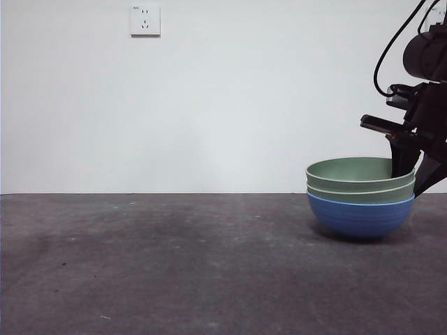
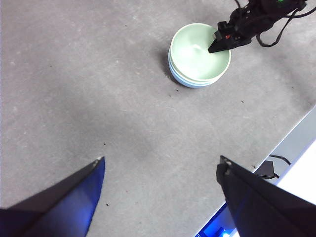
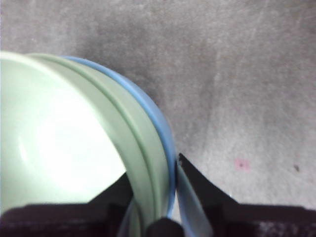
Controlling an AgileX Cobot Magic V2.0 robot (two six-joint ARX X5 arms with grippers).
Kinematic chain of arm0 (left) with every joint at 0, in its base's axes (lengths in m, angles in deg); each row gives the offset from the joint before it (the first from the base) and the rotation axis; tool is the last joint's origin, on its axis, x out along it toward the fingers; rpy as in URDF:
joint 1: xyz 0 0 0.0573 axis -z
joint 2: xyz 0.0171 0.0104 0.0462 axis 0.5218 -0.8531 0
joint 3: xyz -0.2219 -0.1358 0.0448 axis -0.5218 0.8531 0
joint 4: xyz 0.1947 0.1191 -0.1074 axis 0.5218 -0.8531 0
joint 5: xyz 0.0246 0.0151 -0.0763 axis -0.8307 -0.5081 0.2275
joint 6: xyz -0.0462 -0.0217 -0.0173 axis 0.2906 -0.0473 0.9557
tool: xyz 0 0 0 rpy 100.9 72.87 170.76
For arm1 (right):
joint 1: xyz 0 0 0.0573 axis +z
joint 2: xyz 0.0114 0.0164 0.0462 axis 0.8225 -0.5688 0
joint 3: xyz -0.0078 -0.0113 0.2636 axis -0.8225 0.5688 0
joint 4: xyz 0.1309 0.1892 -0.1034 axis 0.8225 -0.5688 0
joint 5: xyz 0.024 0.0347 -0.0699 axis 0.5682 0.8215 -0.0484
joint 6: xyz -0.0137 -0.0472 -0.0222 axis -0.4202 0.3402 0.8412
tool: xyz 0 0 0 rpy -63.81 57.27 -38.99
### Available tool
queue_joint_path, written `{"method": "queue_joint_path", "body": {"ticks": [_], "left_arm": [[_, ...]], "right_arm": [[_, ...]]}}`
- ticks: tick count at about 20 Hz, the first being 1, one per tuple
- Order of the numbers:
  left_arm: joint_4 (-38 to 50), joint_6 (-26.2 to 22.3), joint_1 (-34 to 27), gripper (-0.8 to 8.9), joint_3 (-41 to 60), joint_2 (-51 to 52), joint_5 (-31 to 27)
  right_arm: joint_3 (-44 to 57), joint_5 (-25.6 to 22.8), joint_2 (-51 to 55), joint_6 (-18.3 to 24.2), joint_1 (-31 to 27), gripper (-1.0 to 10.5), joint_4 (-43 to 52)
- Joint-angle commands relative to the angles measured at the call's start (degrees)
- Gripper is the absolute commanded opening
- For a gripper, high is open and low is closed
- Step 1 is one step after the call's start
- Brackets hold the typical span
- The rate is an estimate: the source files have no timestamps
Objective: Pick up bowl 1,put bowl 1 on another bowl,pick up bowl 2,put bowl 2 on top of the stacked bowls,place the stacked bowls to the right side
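The stacked bowls stand at the right of the table. A blue bowl [image 1: 360,216] is at the bottom, with two pale green bowls [image 1: 356,173] nested in it. My right gripper [image 1: 412,174] reaches down at the stack's right edge. In the right wrist view this gripper [image 3: 155,197] is shut on the rims, one jaw inside the top green bowl [image 3: 64,143] and one outside the blue bowl [image 3: 160,126]. My left gripper [image 2: 160,165] hangs open and empty high above the table, far from the stack [image 2: 197,54] and from the right gripper [image 2: 219,43].
The dark grey tabletop [image 1: 174,265] stretches left of the stack. A white wall with a socket [image 1: 145,20] stands behind it. In the left wrist view the table edge runs across the lower right corner, with a black cable [image 2: 266,168] beyond it.
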Motion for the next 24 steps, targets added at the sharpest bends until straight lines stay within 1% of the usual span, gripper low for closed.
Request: {"method": "queue_joint_path", "body": {"ticks": [1,7,8,11,12,14,18,21,24], "left_arm": [[0.4,0.0,0.0,3.81,-0.1,0.0,0.0],[0.1,0.4,0.1,3.81,-0.1,0.0,0.0],[0.0,0.4,0.1,3.82,-0.1,0.0,0.0],[0.1,0.4,0.1,3.81,-0.1,0.0,0.0],[0.1,0.4,0.1,3.81,-0.1,0.0,0.0],[0.1,0.4,0.1,3.82,-0.1,0.0,0.0],[0.0,0.4,0.1,3.81,-0.1,0.0,0.0],[0.0,0.4,0.1,3.82,-0.1,0.0,0.0],[0.1,0.3,0.1,3.82,-0.1,0.0,0.0]], "right_arm": [[0.3,0.3,-1.7,0.5,0.1,-0.1,0.7],[0.3,0.3,-3.8,0.9,0.1,-0.1,0.6],[0.3,0.3,-3.8,1.0,0.1,0.2,0.8],[0.3,0.3,-3.8,1.0,0.1,2.1,0.7],[0.3,0.3,-3.8,1.0,0.1,2.3,0.7],[0.3,0.4,-3.8,1.0,0.1,2.3,0.7],[0.3,4.8,-3.2,0.9,0.1,2.6,1.0],[0.3,4.6,-0.2,1.1,0.1,2.6,0.6],[0.3,4.2,5.3,1.4,-0.5,2.6,-1.3]]}}
